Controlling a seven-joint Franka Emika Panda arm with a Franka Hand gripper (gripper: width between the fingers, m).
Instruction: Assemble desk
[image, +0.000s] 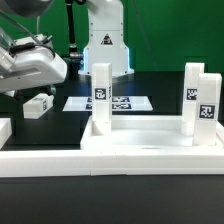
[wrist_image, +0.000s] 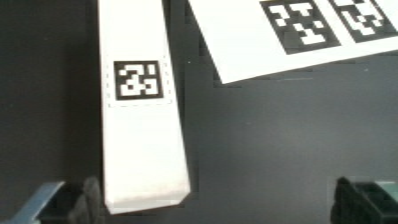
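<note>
The end effector, jaws wide and empty, hovers over a loose desk leg — light, rigid, smooth plastic, best gripped across its flat sides.

Low exterior view faces the arm; wrist view looks down close on a leg
</note>
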